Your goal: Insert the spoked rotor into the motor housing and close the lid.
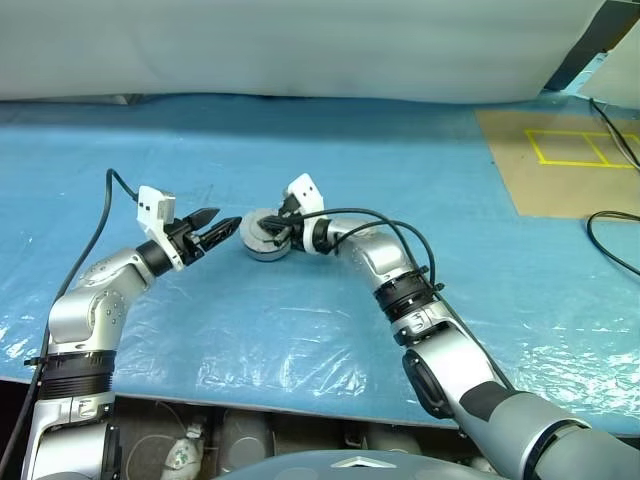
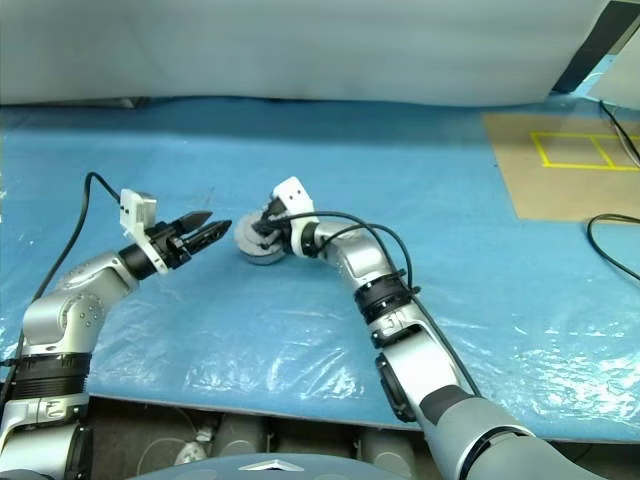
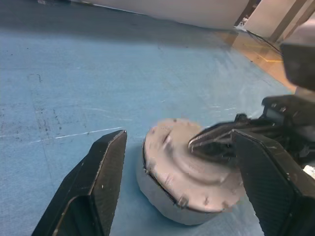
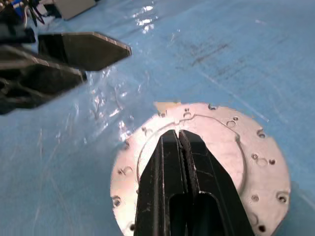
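The motor housing (image 1: 262,250) rests on the blue table as a silver puck, with the lid (image 4: 246,162), a silver disc with small holes round its rim, lying on top of it. My right gripper (image 4: 177,132) is shut, its tips held above the middle of the lid. My left gripper (image 1: 222,230) stands open just left of the housing, its fingers (image 3: 106,167) level and pointing at it without touching. The spoked rotor is hidden.
A brown sheet (image 1: 560,160) marked with yellow tape lies at the back right, and a black cable (image 1: 610,240) loops beside it. Wrinkled clear film (image 1: 300,340) covers the blue table near its front edge. A white wall (image 1: 300,40) runs along the back.
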`<state>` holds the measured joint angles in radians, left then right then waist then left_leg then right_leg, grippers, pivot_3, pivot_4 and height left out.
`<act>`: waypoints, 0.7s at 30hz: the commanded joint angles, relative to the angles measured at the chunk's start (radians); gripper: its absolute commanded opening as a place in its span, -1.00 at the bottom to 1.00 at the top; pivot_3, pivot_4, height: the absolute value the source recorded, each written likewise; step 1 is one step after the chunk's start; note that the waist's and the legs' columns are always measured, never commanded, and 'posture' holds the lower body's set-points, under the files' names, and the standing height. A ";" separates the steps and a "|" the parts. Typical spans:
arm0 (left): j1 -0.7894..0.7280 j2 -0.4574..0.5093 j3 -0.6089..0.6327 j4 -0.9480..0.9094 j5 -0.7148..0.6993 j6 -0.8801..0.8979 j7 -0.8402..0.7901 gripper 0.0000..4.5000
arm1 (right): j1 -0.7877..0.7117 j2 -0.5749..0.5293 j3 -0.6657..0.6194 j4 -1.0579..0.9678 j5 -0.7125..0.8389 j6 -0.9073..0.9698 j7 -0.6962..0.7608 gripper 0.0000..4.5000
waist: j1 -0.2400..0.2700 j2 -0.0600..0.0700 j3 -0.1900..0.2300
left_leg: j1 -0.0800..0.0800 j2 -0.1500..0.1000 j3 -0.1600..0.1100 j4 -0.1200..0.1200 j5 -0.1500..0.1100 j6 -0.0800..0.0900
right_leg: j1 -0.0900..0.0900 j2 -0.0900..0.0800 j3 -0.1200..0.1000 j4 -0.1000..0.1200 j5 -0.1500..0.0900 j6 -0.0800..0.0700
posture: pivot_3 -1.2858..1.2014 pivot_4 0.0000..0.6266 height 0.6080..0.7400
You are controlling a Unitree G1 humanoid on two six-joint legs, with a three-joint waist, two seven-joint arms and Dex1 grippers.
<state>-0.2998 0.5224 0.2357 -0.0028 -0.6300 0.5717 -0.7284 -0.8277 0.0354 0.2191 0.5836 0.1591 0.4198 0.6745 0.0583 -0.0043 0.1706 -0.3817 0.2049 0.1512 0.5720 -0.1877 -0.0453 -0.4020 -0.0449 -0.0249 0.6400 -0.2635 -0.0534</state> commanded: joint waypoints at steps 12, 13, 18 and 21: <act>-0.016 -0.005 0.021 -0.046 -0.034 0.002 0.006 0.57 | 0.026 -0.009 -0.028 -0.065 0.016 -0.031 0.063 -1.00 | -0.008 0.000 0.000 | 0.013 0.001 0.000 -0.001 0.000 0.001 | 0.013 -0.003 0.001 -0.002 -0.003 -0.005 | 0.03 -0.52 1.00; -0.016 -0.005 0.020 -0.047 -0.035 0.002 0.005 0.57 | 0.026 -0.011 -0.031 -0.096 0.014 -0.037 0.055 -1.00 | -0.008 0.000 0.000 | 0.012 0.001 0.000 -0.001 0.000 0.001 | 0.012 -0.003 0.001 -0.002 -0.003 -0.005 | 0.03 -0.52 1.00; -0.003 -0.007 0.017 -0.055 -0.038 -0.002 -0.006 0.59 | 0.025 -0.017 -0.030 -0.125 -0.027 -0.099 -0.011 -0.79 | -0.012 0.000 0.000 | 0.004 0.000 0.000 -0.002 0.000 0.000 | 0.004 -0.002 0.001 -0.002 0.000 0.000 | 0.03 -0.52 1.00; 0.015 -0.001 0.021 -0.071 -0.047 0.004 -0.022 0.59 | 0.029 -0.019 -0.020 -0.124 -0.029 -0.096 -0.008 -0.40 | -0.013 0.000 0.000 | 0.001 -0.001 0.000 -0.002 0.000 0.000 | 0.000 -0.001 0.000 -0.002 0.000 0.000 | 0.03 -0.52 1.00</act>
<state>-0.2960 0.5116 0.2349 -0.0269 -0.6530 0.5792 -0.7329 -0.7947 0.0094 0.1957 0.4967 0.1338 0.3448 0.6671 0.0452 -0.0042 0.1705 -0.3816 0.2040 0.1514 0.5699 -0.1877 -0.0452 -0.4019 -0.0454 -0.0248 0.6380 -0.2638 -0.0534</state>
